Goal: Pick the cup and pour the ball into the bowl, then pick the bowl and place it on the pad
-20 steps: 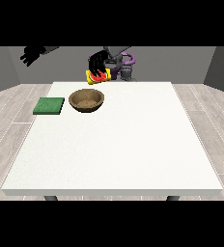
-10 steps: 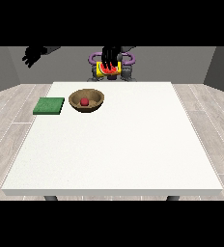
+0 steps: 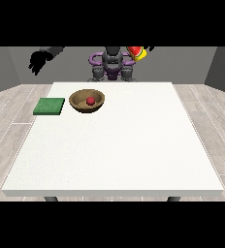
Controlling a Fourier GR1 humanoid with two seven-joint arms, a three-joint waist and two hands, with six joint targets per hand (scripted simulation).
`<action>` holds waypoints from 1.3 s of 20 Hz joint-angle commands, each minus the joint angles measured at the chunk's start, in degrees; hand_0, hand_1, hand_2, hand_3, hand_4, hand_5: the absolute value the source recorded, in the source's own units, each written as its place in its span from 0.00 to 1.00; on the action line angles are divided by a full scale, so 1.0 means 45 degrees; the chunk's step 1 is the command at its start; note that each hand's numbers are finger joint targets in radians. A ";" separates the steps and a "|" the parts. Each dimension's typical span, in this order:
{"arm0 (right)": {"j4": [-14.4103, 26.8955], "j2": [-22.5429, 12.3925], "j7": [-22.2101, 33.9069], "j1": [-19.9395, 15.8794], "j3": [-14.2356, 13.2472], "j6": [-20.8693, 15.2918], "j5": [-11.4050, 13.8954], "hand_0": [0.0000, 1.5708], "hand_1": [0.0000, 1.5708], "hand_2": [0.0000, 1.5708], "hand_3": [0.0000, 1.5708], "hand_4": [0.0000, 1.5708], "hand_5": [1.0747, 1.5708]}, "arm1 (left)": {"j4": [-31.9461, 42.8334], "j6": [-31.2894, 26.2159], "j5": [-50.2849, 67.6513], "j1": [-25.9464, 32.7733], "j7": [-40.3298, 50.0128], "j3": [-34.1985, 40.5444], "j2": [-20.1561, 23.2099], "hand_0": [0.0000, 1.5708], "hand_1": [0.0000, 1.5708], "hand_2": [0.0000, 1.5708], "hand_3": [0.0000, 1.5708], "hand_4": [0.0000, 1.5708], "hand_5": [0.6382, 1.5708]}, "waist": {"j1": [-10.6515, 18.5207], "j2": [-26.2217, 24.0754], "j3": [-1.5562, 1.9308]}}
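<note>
The red ball (image 3: 90,100) lies inside the brown bowl (image 3: 80,102), which stands on the white counter (image 3: 119,150) near its far edge, toward the view's left. Just beside the bowl, further left and not touching it, the green pad (image 3: 49,106) lies flat close to the counter's left edge.

The cup (image 3: 137,52), red and yellow, is up in the air at the top of the view, right of the robot's torso (image 3: 112,65) and well apart from the bowl. It is tilted. The robot hand at the view's right (image 3: 148,48) is only partly visible at the cup's side, against the upper edge of the scene; it appears to hold the cup, though how its fingers lie cannot be told. The robot hand at the view's left (image 3: 37,61) hangs raised above the floor beyond the counter's far left corner, holding nothing, fingers hanging relaxed.

No writing can be read on anything. The near half and right side of the counter carry nothing.
</note>
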 commanded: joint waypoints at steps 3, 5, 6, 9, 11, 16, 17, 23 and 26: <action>0.0324 0.0967 -0.0400 0.0382 -0.0007 -0.0985 0.0218 0.00 0.00 0.00 0.00 0.50 0.98 | -0.1599 -0.2603 0.5440 0.0296 -0.1775 0.3597 0.0649 0.00 0.00 0.00 0.00 0.67 1.00 | 0.1290 0.0466 0.0074; 0.0389 0.1326 -0.0745 0.0280 -0.0004 -0.1549 0.0414 0.00 0.00 0.00 0.00 0.46 0.99 | -0.1625 -0.4021 0.6652 0.0294 -0.2163 0.4299 0.1228 0.00 0.00 0.00 0.00 0.67 1.00 | 0.1631 0.1050 0.0106; 0.0316 0.1320 -0.1045 0.0342 0.0031 -0.1303 0.0396 0.00 0.00 0.00 0.00 0.46 0.99 | -0.1539 -0.4499 0.7186 0.0288 -0.2438 0.4859 0.1716 0.00 0.00 0.00 0.00 0.67 0.99 | 0.1528 0.1404 0.0118; 0.0586 0.2098 -0.2031 0.0347 0.0155 -0.1766 0.0615 0.00 0.00 0.00 0.00 0.47 0.99 | -0.1374 -0.5883 0.8197 0.0163 -0.2454 0.5672 0.2730 0.00 0.00 0.00 0.00 0.67 0.99 | 0.1684 0.1987 0.0149; 0.1142 0.1917 -0.2143 -0.0041 0.0021 -0.1670 0.0517 0.00 0.00 0.00 0.00 0.47 0.99 | -0.1442 -0.6559 0.8687 0.0437 -0.2472 0.5893 0.3025 0.00 0.00 0.00 0.00 0.67 0.99 | 0.1908 0.2257 0.0157; 0.2759 0.2245 -0.3400 -0.0799 0.0393 -0.1411 0.0836 0.00 0.00 0.00 0.00 0.44 0.99 | -0.1617 -0.6805 0.9256 0.0548 -0.1859 0.6444 0.3835 0.00 0.00 0.00 0.00 0.63 0.99 | 0.1382 0.2743 0.0165; 0.2748 0.2719 -0.3612 -0.0620 0.0551 -0.1526 0.0855 0.00 0.00 0.00 0.00 0.41 0.98 | -0.1629 -0.7184 0.9205 0.1075 -0.2318 0.6525 0.4179 0.00 0.00 0.00 0.00 0.62 0.98 | 0.1413 0.2724 0.0163; 0.4910 0.2018 -0.4301 -0.1781 0.0304 -0.1162 0.0780 0.00 0.00 0.00 0.00 0.34 0.97 | -0.2520 -0.7269 1.0063 0.1177 -0.1116 0.6853 0.4775 0.00 0.00 0.00 0.00 0.64 0.96 | 0.1080 0.2754 0.0167; 0.5493 0.1928 -0.5116 -0.1897 0.0202 -0.1116 0.0862 0.00 0.00 0.00 0.00 0.33 0.97 | -0.2734 -0.7987 1.0308 0.1980 -0.2074 0.7089 0.5046 0.00 0.00 0.00 0.00 0.64 0.96 | 0.1442 0.3398 0.0165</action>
